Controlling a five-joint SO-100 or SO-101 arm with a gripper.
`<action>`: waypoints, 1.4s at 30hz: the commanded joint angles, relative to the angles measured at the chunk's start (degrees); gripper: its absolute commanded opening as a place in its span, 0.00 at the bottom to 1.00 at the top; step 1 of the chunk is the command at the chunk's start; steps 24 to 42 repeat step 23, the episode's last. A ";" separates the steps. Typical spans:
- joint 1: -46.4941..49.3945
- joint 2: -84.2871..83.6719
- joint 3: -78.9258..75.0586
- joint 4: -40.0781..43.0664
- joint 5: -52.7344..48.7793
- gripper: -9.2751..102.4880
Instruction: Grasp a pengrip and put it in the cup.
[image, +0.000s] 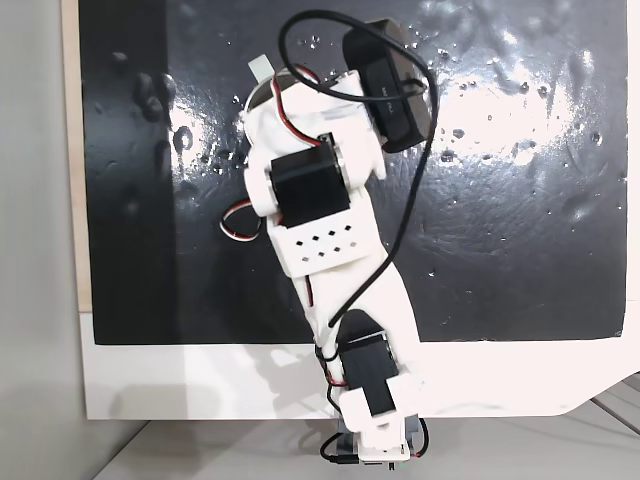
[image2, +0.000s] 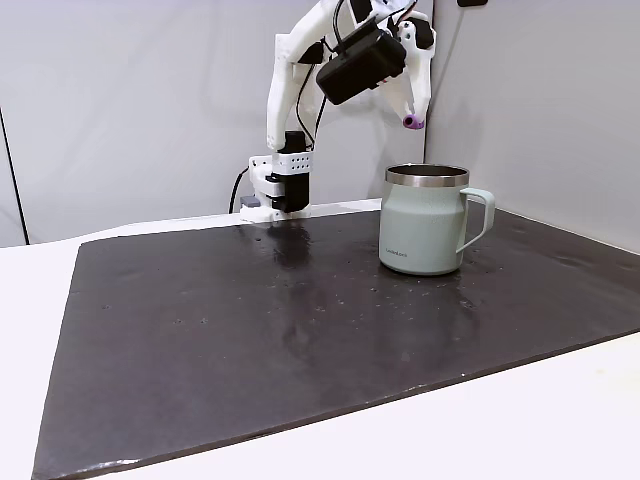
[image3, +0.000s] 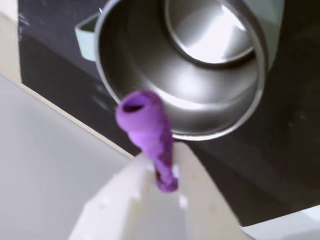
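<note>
Although small lettering sits low on the cup's (image2: 424, 232) pale green-grey wall in a fixed view, it is too small for you to read. You see the cup standing upright on the dark mat (image2: 250, 340), at about three o'clock from the mat's middle, its handle pointing to three o'clock. Its steel rim and shiny metal interior (image3: 200, 75) face you in the wrist view, and nothing lies inside that you can make out.

Your gripper (image3: 161, 172) is closed on the pengrip (image3: 147, 132), pinching its lower end between the white fingers while the purple tube's open, wider end sticks out toward twelve o'clock. In the wrist view the pengrip overlaps the cup's rim at about seven o'clock. From the side, the pengrip (image2: 410, 122) hangs in the air above the cup's mouth, well clear of the rim. Small bumps (image: 480, 130) speckle the glossy mat in a fixed view from above.
</note>
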 joint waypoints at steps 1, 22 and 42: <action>-0.79 4.57 -0.35 0.70 -1.05 0.13; -1.58 6.06 0.35 0.88 -1.76 0.34; -1.58 6.06 0.35 0.88 -1.85 0.34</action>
